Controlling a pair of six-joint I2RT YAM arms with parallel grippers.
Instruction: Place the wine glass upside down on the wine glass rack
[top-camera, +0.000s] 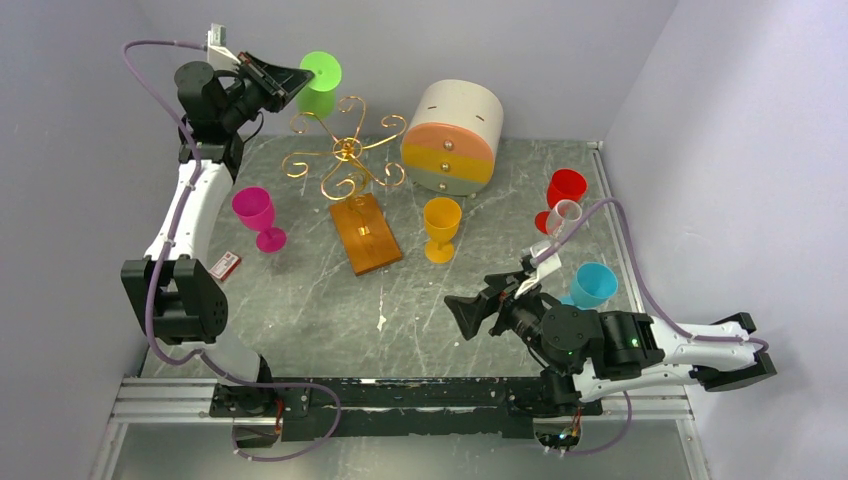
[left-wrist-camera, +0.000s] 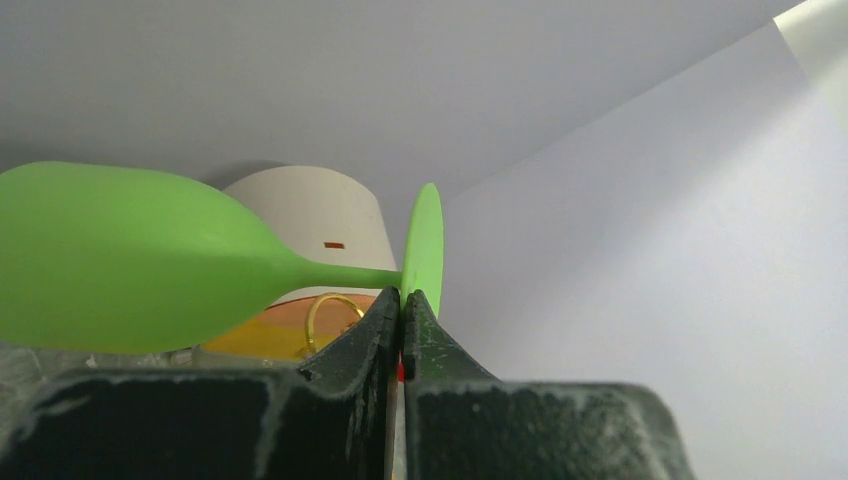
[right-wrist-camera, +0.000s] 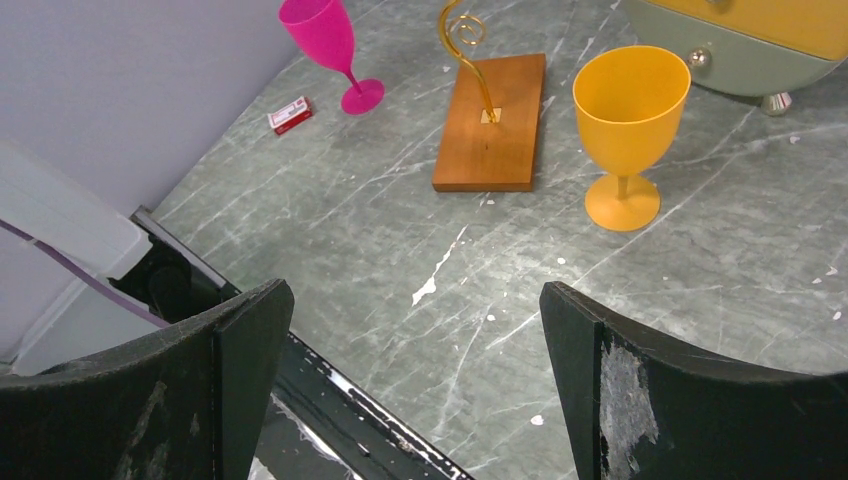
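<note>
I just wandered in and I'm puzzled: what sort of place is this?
Most likely a robot test bench, not a home: two arms bolted to a rail at a walled-in table, with plastic wine glasses near a gold wire rack.

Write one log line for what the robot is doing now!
left end effector: shut on green wine glass at its foot, held upside down | wine glass rack: no glass on it | right end effector: open, empty

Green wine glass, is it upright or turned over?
Turned over: the green wine glass shows its foot above its bowl from overhead, the left gripper shut on its stem beside the foot.
</note>
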